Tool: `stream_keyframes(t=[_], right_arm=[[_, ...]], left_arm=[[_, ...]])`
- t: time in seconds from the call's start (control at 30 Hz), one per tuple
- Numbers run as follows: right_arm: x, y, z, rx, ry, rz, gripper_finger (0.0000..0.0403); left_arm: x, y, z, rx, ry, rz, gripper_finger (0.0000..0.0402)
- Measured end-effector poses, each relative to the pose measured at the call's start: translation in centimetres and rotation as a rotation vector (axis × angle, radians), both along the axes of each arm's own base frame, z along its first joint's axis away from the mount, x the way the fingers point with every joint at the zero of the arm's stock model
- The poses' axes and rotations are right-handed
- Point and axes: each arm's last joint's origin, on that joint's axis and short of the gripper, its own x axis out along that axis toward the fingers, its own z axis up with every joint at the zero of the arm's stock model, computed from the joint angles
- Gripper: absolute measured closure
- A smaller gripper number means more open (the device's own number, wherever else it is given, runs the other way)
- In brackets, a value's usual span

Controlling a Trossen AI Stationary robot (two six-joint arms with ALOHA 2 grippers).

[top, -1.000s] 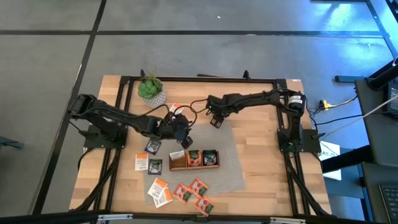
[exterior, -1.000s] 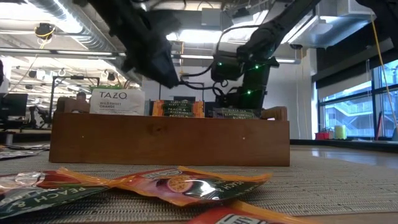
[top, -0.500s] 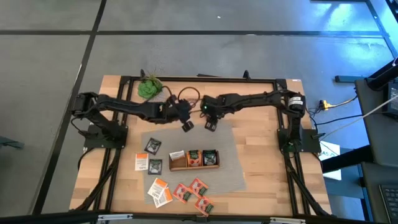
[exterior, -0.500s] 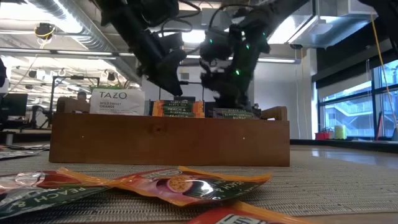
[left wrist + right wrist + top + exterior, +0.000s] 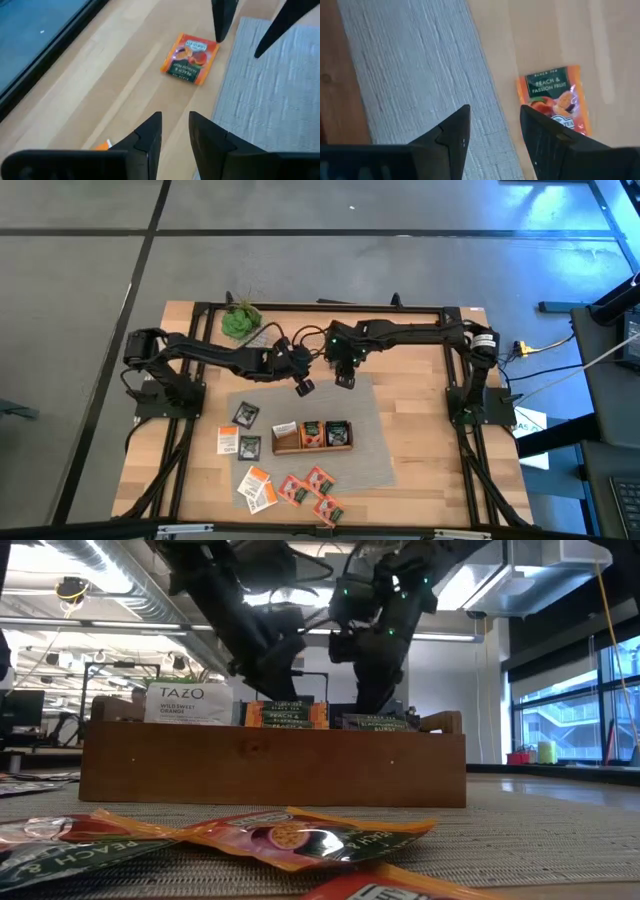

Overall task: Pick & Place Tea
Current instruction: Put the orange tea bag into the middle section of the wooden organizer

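The table (image 5: 420,430) is pale wood with a smooth matt grain; the mat (image 5: 415,65) is grey woven cloth, ribbed and rough; the tray (image 5: 270,762) is brown matt wood; the orange sachet (image 5: 190,59) looks glossy, crinkled foil

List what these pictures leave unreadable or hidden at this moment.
- Orange tea bag near the mat: absent from the high view, apparently under the arms.
- Tray: in the low view its wall hides the lower part of the tea bags inside.
- Plant: partly covered by the left arm, high view.
- Loose tea bags: print too small, high view; blurred in the low view.
- Left gripper, right gripper: fingers apart, nothing between.
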Motion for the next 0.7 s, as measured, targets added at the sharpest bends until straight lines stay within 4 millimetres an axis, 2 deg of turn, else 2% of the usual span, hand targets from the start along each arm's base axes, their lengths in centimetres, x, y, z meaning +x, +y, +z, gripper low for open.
stream_keyframes(t=[0.2, 0.4, 0.57, 0.7], right_arm=[[-1.5, -2.8, -0.3, -0.011, 0.023, -0.047, 0.0228], [-3.8, -4.6, 1.2, -0.008, -0.005, -0.136, 0.0228], [-6.0, -5.5, 0.0, -0.013, -0.123, -0.259, 0.0228], [-7.3, -5.9, -2.1, 0.074, -0.236, -0.373, 0.0228]], left_arm=[[1.1, 0.4, -2.4, 0.022, 0.047, -0.040, 0.0306], [1.6, 1.3, -2.7, 0.064, 0.069, -0.118, 0.0306], [2.0, 2.2, -2.2, 0.039, -0.014, -0.151, 0.0306], [2.2, 3.3, -2.0, -0.011, -0.074, -0.180, 0.0306]])
